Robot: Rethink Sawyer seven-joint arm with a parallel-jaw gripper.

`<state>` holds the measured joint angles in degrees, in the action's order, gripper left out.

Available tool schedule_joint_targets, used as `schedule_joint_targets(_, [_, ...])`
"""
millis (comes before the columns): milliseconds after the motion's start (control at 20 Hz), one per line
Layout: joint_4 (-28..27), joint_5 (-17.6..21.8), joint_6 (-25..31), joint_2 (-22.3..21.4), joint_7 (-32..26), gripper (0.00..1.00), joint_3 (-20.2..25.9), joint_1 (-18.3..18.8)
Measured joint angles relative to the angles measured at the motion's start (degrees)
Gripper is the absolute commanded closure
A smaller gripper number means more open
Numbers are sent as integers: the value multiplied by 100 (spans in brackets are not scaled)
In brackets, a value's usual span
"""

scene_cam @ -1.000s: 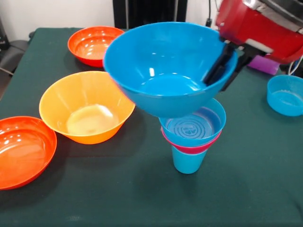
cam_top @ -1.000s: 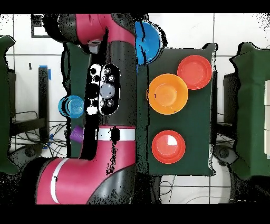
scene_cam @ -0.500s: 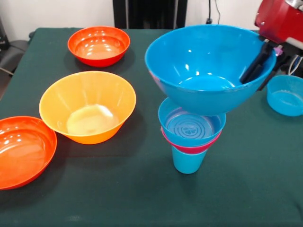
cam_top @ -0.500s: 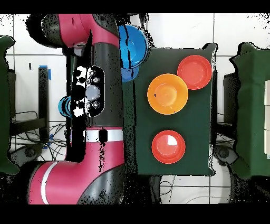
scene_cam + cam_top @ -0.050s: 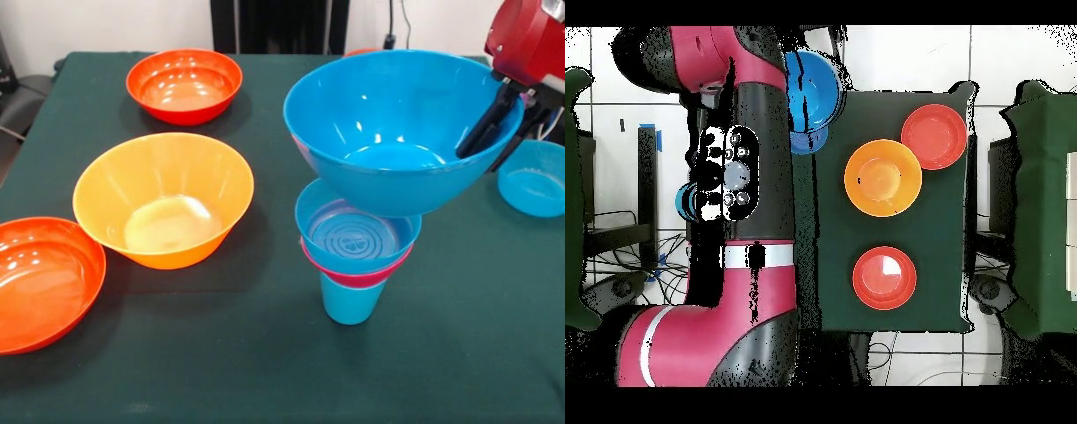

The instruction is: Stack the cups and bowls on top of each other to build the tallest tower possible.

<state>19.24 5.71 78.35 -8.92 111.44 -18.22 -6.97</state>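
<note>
— What is there apart from the work itself?

— A table (image 5: 265, 353) under a dark green cloth, which fills most of the front view. In the overhead view its cloth (image 5: 945, 300) shows as a dark upright rectangle.

— And behind the table?

— A pale wall (image 5: 106, 25), and a dark upright panel (image 5: 278, 26) at the middle of the top edge. A dark chair (image 5: 12, 93) shows at the left edge, only partly seen.

— What lies under it all?

— A floor of white tiles (image 5: 905, 55) with dark joints. Loose cables (image 5: 615, 275) trail over it on the left, and a strip of blue tape (image 5: 653, 135) sits nearby.
</note>
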Motion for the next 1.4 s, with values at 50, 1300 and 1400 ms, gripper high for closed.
schedule_joint_targets(50, [0, -1, 0, 5, 0, 100, -1, 1])
schedule_joint_targets(1300, [-235, -2, -1, 474, 0, 100, -439, 7])
schedule_joint_targets(1400, [-245, -3, 0, 499, 0, 100, -487, 7])
